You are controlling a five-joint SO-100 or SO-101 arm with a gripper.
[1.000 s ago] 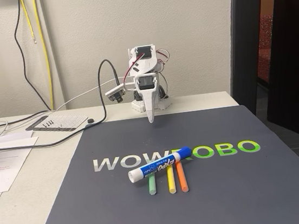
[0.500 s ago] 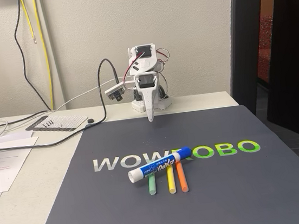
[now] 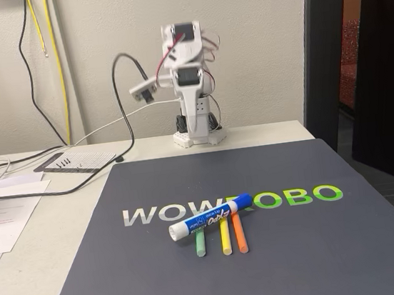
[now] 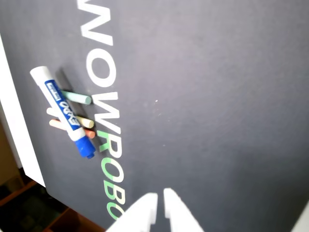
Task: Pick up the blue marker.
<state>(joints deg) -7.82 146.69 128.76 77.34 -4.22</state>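
The thick white dry-erase marker with a blue label and blue cap (image 3: pixel 210 216) lies on the dark grey mat printed with "WOWROBO" (image 3: pixel 282 252), just below the lettering in the fixed view. It sits slanted, white end lower left, capped end upper right. It rests across the tops of three thin sticks: a green stick (image 3: pixel 200 244), a yellow stick (image 3: pixel 225 240) and an orange stick (image 3: pixel 240 235), all pointing toward the camera.

The white robot arm (image 3: pixel 190 83) stands at the far edge of the tabletop (image 3: pixel 27 283), raised and well apart from the marker. In the wrist view its white fingers (image 4: pixel 159 205) enter from the bottom edge, almost closed with only a narrow slit between the tips, holding nothing, above bare mat. There the marker (image 4: pixel 63 110) lies at the left, over the sticks.

Cables (image 3: pixel 57 182) and papers (image 3: pixel 4 214) lie on the tabletop's left side.
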